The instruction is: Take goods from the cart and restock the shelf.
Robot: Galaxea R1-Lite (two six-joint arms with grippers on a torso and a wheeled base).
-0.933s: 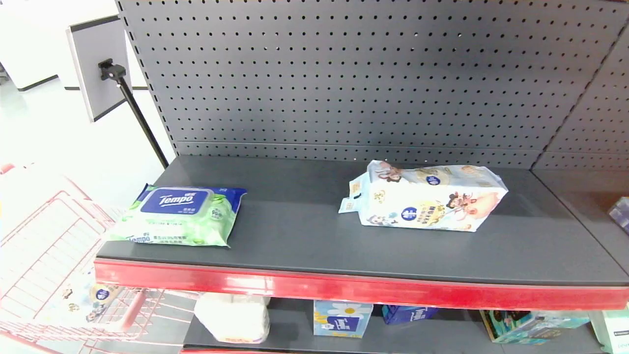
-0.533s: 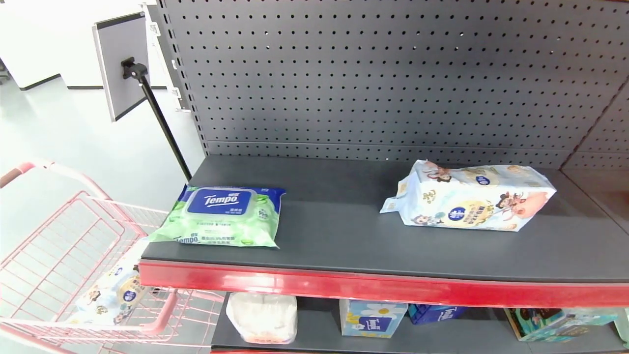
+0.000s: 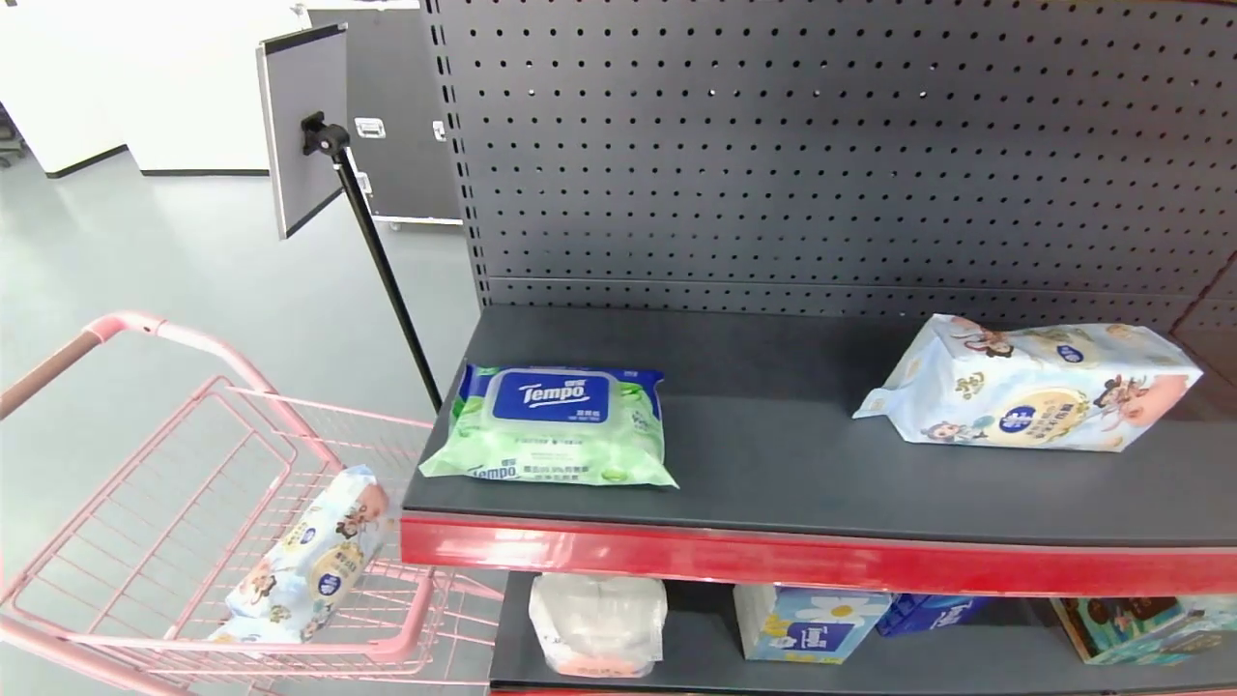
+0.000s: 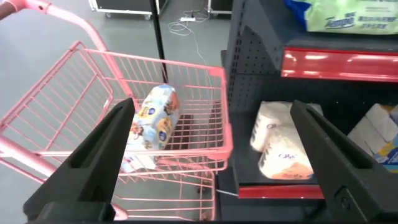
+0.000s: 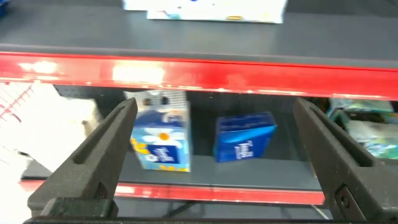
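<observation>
Well apart on shelf (image 3: 773,464), wipes pack (image 3: 556,425) at front-left corner, tissue pack (image 3: 1039,396) right.

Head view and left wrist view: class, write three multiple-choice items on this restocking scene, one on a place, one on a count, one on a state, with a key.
1. Where does the green wipes pack lie? A on the floor; B on the grey shelf; C in a box.
2. How many packs lie in the pink cart? A one; B two; C three.
3. How is the left hand? A shut on a pack; B shut, empty; C open.
Key: 1 B, it lies flat near the shelf's left end. 2 A, one cartoon-printed pack leans inside. 3 C, its fingers stand wide apart, nothing between.
</observation>
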